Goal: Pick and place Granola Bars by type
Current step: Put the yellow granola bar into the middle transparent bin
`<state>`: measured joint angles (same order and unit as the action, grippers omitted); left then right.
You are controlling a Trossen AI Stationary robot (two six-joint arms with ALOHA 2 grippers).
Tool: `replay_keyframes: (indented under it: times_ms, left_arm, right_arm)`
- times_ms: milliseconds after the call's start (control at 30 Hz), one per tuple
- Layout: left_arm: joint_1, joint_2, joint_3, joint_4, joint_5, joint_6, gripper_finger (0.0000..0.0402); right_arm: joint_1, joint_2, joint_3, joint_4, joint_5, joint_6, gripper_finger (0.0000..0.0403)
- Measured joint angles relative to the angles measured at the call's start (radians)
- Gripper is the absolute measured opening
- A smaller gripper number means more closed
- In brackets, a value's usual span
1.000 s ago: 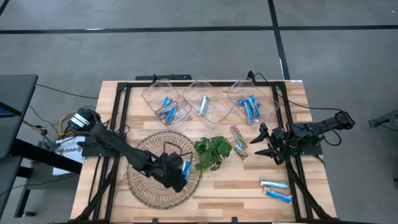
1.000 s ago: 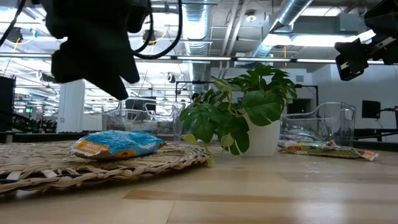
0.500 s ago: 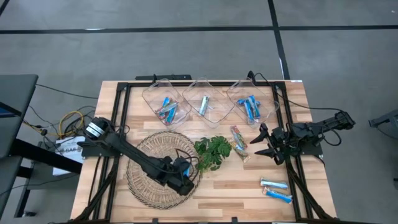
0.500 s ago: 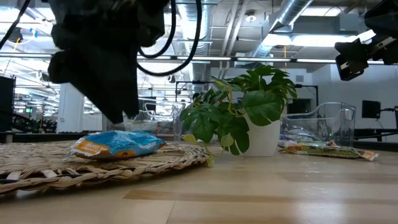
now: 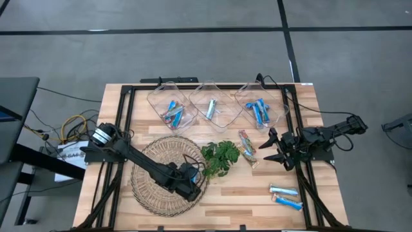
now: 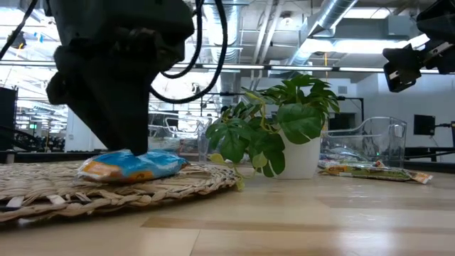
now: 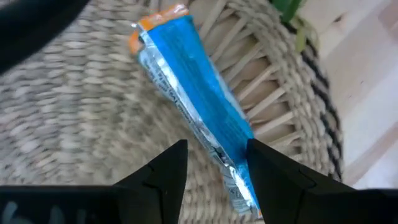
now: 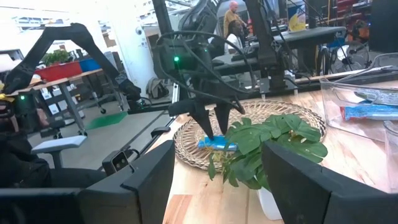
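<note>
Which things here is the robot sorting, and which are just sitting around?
For the job:
blue bar on the woven mat
left gripper, open around it
bars in the clear bins
loose bars

Just sitting around:
potted plant
right gripper, waiting

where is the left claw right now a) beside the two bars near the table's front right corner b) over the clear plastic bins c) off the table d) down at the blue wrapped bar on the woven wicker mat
d: the left claw straddles the blue wrapped granola bar lying on the round woven wicker mat, fingers open either side of it.
</note>
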<state>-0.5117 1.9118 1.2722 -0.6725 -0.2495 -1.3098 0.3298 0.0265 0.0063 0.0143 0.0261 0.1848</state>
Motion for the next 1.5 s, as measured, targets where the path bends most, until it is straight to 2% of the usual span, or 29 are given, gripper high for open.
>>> replay_keyframes:
  times_ms: [400,733,833,1000,1367,1500]
  left_arm:
    - [0.017,0.04,0.0,0.044,0.024,0.024,0.0152]
    - [0.019,0.045,0.0,0.073,0.025,0.091,0.006]
    - [0.019,0.045,0.004,0.103,0.02,0.138,0.0046]
    - [0.019,0.025,0.039,0.122,0.021,0.24,0.0051]
    - [0.028,-0.097,0.042,0.326,0.01,0.534,0.0058]
    - [0.047,-0.138,0.042,0.388,0.041,0.634,0.0058]
  right_arm:
    - [0.0,-0.001,0.0,0.001,0.001,0.0,0.0232]
    - [0.0,0.0,0.0,0.001,0.0,0.0,0.0232]
    - [0.0,0.0,0.0,0.0,0.0,0.0,0.0232]
    - [0.0,-0.001,0.0,0.0,0.0,0.0,0.0232]
    - [0.0,0.0,0.0,0.0,0.0,0.0,0.0232]
    - [0.0,0.0,0.0,0.0,0.0,0.0,0.0232]
